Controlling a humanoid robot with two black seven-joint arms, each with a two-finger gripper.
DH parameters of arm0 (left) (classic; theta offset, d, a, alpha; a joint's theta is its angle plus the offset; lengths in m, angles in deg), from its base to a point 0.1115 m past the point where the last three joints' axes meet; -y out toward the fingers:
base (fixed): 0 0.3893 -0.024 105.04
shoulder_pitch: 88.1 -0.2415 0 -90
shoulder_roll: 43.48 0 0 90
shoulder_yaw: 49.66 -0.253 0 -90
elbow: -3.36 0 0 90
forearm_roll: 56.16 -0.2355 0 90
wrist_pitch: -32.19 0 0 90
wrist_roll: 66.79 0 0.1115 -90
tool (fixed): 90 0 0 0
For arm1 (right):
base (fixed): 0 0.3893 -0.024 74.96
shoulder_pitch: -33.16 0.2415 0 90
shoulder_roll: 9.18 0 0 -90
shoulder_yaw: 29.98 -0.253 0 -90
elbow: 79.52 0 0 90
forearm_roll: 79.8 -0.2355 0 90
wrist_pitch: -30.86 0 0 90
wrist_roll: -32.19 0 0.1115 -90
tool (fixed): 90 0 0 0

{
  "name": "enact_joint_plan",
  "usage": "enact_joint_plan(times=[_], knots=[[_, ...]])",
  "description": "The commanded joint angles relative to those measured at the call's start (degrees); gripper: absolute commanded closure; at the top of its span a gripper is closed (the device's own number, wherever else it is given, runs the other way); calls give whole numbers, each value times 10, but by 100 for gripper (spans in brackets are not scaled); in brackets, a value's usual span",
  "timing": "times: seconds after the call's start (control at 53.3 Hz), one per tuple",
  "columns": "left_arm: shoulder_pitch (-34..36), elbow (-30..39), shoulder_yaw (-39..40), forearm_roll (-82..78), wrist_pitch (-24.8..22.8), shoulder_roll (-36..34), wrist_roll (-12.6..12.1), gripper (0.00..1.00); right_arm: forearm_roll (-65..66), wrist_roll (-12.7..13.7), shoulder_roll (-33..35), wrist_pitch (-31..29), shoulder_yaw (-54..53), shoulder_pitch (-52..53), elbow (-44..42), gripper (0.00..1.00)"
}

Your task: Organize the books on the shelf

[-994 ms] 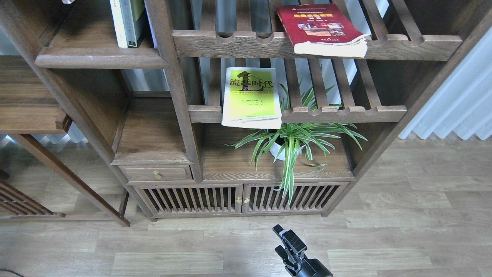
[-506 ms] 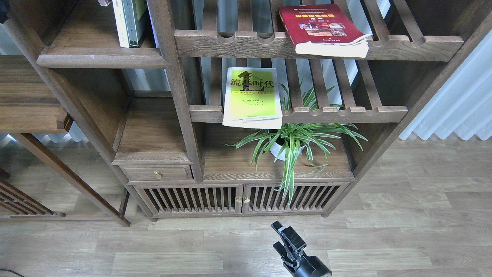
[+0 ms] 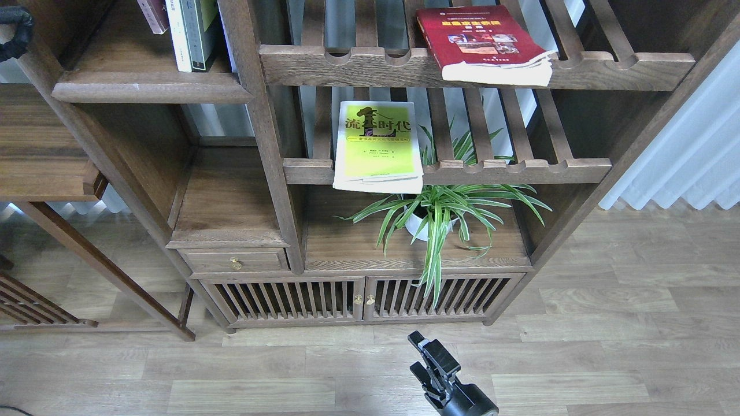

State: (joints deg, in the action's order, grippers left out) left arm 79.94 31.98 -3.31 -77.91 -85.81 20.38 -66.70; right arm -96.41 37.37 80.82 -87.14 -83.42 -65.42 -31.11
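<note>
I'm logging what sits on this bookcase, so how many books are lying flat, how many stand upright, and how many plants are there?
Flat books: 2 (red book, yellow-green book)
Upright books: at least 4 (maroon book, white book, grey-green book, thin blue-edged book)
Potted plant: 1
Total: at least 7

A red book (image 3: 483, 40) with yellow title, a yellow-green book (image 3: 378, 144) (white-bordered), and a green-and-white striped plant (image 3: 445, 214).

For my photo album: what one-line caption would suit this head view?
Two books lie on slatted racks, the red book above the yellow-green book, while the right claw hangs low over the floor.
</note>
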Motion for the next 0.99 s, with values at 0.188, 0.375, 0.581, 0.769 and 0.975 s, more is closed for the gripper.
enact_joint_plan(times=[0.188,0.375,0.581,0.769,0.975], knots=[[-1,-1,-18,0,0,2,-10,52,0,0,0,0,-2,1,1,1],[-2,-1,-20,0,0,2,-10,11,0,0,0,0,-1,1,1,1],[1,0,-23,0,0,2,-10,10,0,0,0,0,-1,1,1,1],[-2,4,-37,0,0,-8,-12,10,0,0,0,0,-1,1,1,1],[8,17,-68,-50,0,-46,-13,8,-1,0,0,0,0,0,1,1]])
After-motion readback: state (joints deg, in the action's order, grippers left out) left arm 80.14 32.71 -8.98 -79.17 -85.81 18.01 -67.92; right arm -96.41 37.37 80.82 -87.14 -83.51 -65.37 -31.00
